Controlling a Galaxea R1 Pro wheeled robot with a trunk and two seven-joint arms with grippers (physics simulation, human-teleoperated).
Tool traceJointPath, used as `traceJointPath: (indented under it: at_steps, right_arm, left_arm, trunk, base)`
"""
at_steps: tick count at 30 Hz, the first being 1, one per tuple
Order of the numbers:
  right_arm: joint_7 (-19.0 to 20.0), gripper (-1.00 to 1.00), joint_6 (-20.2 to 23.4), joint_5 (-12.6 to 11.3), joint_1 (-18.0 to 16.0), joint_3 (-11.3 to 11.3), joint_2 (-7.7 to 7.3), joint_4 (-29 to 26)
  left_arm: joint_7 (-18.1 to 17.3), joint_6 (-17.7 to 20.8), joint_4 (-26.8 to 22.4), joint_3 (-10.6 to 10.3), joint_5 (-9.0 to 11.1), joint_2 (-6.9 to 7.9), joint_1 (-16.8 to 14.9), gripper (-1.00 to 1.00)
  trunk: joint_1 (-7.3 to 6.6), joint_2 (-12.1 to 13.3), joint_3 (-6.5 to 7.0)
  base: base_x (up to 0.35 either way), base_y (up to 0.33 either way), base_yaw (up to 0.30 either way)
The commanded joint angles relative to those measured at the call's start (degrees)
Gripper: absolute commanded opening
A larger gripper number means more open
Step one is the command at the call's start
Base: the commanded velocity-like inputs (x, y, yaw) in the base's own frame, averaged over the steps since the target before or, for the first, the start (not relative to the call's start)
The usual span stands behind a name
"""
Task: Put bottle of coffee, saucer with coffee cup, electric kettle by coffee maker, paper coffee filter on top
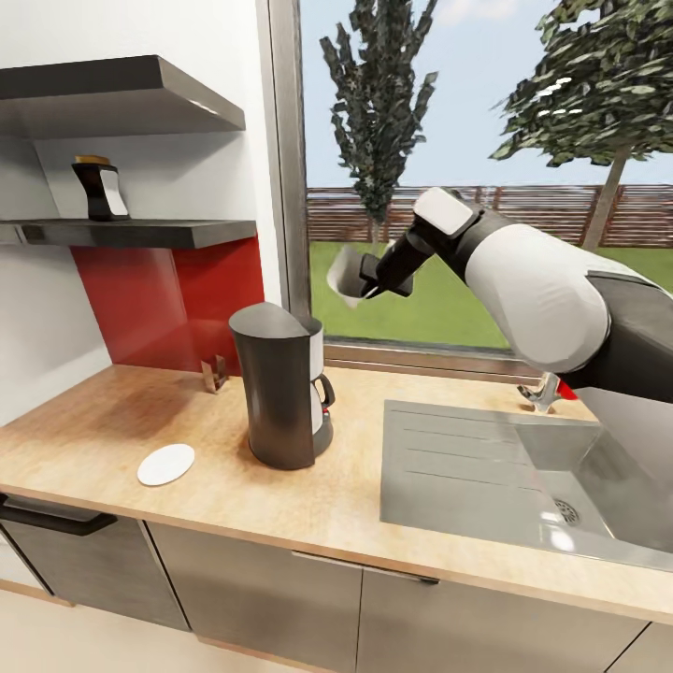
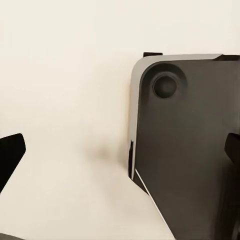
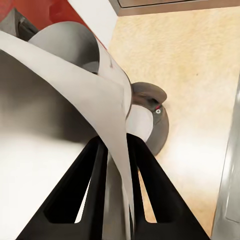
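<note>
Head view, left to right: bottle of coffee (image 1: 99, 190) stands upright on the kitchen shelf (image 1: 140, 232), the lower of two dark slabs, above the red backsplash (image 1: 168, 299). Below on the kitchen countertop (image 1: 112, 421) the saucer (image 1: 166, 465) lies flat near the front edge, just left of the coffee maker (image 1: 278, 388) and apart from it. A small metal holder (image 1: 214, 374) sits at the backsplash foot behind them. Coffee maker upright, mid-counter, slanted top bare. Right gripper (image 1: 360, 280) is raised in front of the window (image 1: 486, 168), above and right of the coffee maker, pinching a pale thin sheet-like paper coffee filter (image 1: 344, 273). Steel sink (image 1: 486, 467) is inset to the right, faucet (image 1: 545, 393) at its back edge partly hidden by the right arm. Right wrist view: the two black fingers (image 3: 87, 190) are pressed on the filter (image 3: 75, 90) edge, thin wall clamped between them; coffee maker (image 3: 152, 115) and tan counter (image 3: 200, 65) below. Left wrist view: dark finger tips (image 2: 10, 155) at both frame edges, spread wide, nothing between; beyond them a dark grey panel with rounded corner (image 2: 185, 150) against a plain pale surface (image 2: 65, 100).
</note>
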Motion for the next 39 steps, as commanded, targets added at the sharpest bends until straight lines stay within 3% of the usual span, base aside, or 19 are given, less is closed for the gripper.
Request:
traceJointPath:
  at_steps: [1,23,39]
  right_arm:
    - [-0.53,-1.00,0.11,-0.31,-0.05,-0.45,0.02,-0.07]
    - [-0.53,-1.00,0.11,-0.06,0.12,-0.39,0.02,-0.14]
    - [-0.53,-1.00,0.11,-0.08,0.14,-0.39,0.02,-0.16]
  left_arm:
    - [0.06,-0.20,0.04,0.14,0.04,-0.01,-0.05,1.00]
    - [0.15,-0.20,0.01,0.17,0.12,0.16,-0.05,1.00]
    - [0.15,-0.20,0.01,0.17,0.06,0.07,-0.05,1.00]
  trunk:
    - [0.04,-0.13,-0.14]
    - [0.04,-0.13,-0.14]
    - [0.04,-0.13,-0.14]
  base:
    - [0.000,0.000,0.000]
    - [0.063,0.015,0.007]
    - [0.000,0.000,0.239]
